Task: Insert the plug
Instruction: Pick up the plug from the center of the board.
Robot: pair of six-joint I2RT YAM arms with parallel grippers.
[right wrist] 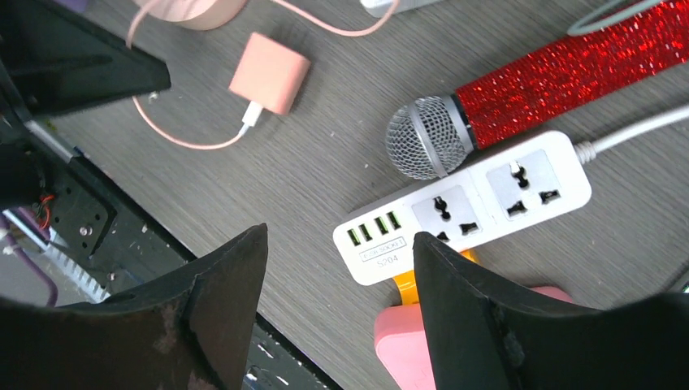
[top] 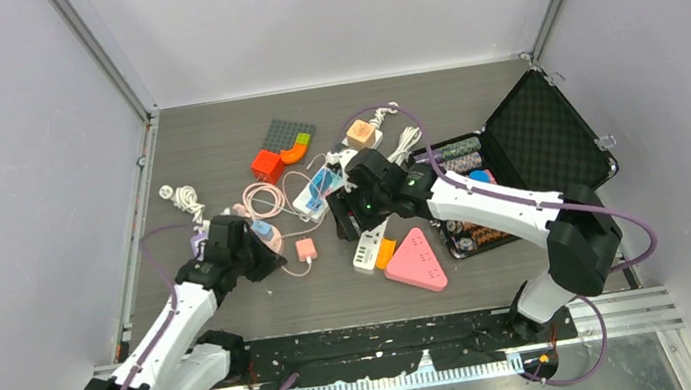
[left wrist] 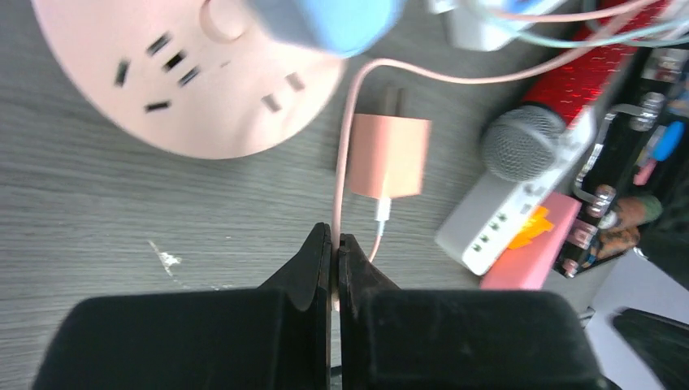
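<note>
Left tool (left wrist: pixel 334 241) is clenched on the pink cable (left wrist: pixel 339 179), pinched where the cable runs alongside the pink plug (left wrist: pixel 390 154). The plug body itself is not gripped. It cannot be told whether this is the same lead that feeds the white connector (left wrist: pixel 382 210) at the plug's rear.

The plug is lying flat on the counter (left wrist: pixel 97 219), not inserted, with its prongs pointing away from the tool. It sits just beside the round pink socket hub (left wrist: pixel 187 89).

Right tool (right wrist: pixel 340 236) is released, jaws wide. It hovers over the white power strip (right wrist: pixel 479 199) and the red glitter microphone (right wrist: pixel 528 85), and nothing is held.

Step judged: plug being brought to a socket, well short of insertion.

Notes for doing it well:
- Little control of plug orientation is given by a cable pinch. A regrasp on the plug's flat sides is advised.
- The hub's slots face up, so the plug must be stood prongs-down before approach.
- The prongs are to be lined up over a two-slot pair, then pressed straight down without twist.
- The hub looks light and likely to slide, so bracing by the right tool is suggested.
- Cable slack is to be kept clear of the slots.

Writing: a small label is seen beside the USB ports on the white strip. Its lower line appears to read "S204"; the upper line is too small to read. No other brand is legible.
</note>
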